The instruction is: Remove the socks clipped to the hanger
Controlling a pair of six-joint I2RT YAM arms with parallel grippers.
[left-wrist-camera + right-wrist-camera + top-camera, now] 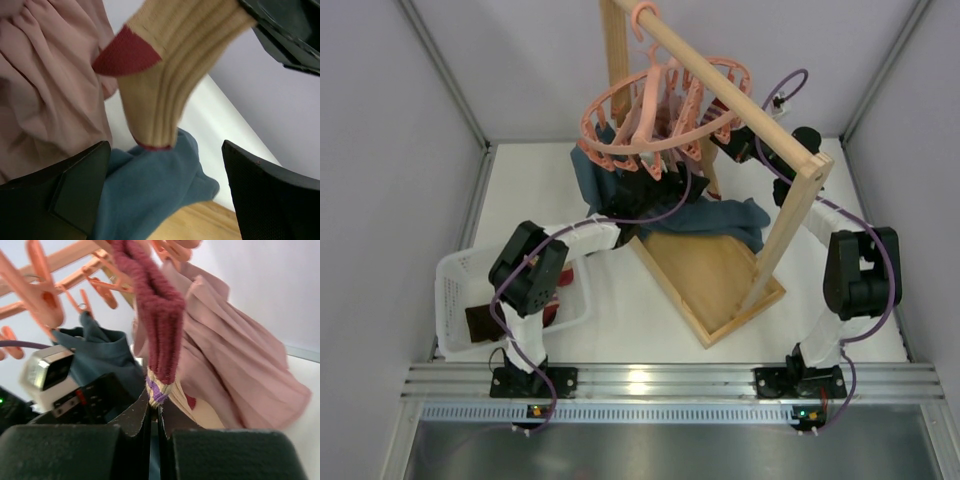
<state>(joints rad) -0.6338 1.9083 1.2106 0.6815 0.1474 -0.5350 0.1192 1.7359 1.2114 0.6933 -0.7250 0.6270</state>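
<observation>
Overall, the white table [620, 330] carries a wooden rack [710, 280]. The rack's base tray lies at centre and its rail runs diagonally above. A blue cloth [730, 220] is heaped across the far end of the tray.

The hanger [650, 110] hangs by its hook from the rail, tilted, with its ring of clips above the cloth. A pink garment [235, 370] hangs from it beside the socks. A white basket [448, 290] stands at the near left corner of the table, next to the left arm. A brown sock [480, 322] lies in it.

Left gripper [165, 197]: positioned under the hanger, jaws spread wide. The cream sock [165, 85], with red heel and toe, hangs down between the fingers [75, 195]. As far as can be seen, it touches neither finger. The garment is to its left and the cloth is below it.

Right gripper [155, 430]: jaws pressed together, pinching the middle of the same sock [160, 315]. The sock runs straight up from the fingertips to the hanger's clips [45, 300].
</observation>
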